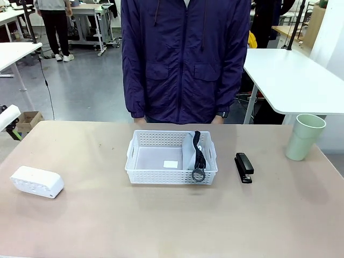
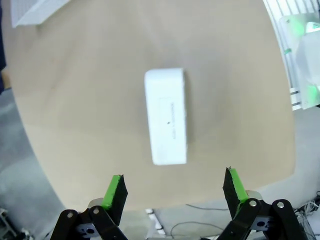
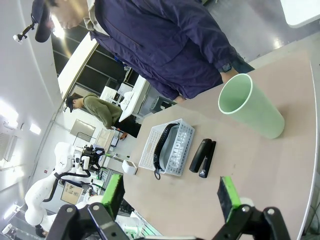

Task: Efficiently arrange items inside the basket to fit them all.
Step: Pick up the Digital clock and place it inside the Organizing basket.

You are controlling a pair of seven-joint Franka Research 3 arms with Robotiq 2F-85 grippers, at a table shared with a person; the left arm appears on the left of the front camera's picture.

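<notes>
The white basket (image 1: 161, 176) sat at the middle of the tabletop (image 1: 107, 220), somewhat toward the far edge, where a person in a dark blue jacket (image 1: 185, 59) stood. The grey pouch (image 1: 189, 153) stood on edge against the basket's right end, its black strap (image 1: 199, 156) hanging over the near rim. The black stapler (image 1: 244, 167) lay just right of the basket, not touching it. The pale green cup (image 1: 304, 137) stood upright near the right edge, toward the far corner. The white box (image 1: 36, 181) lay near the left edge. The left gripper (image 2: 174, 179) hung above that box with its fingers spread and nothing between them. The right gripper (image 3: 171, 182) was likewise spread wide and empty, off the table, looking across the cup and stapler.
</notes>
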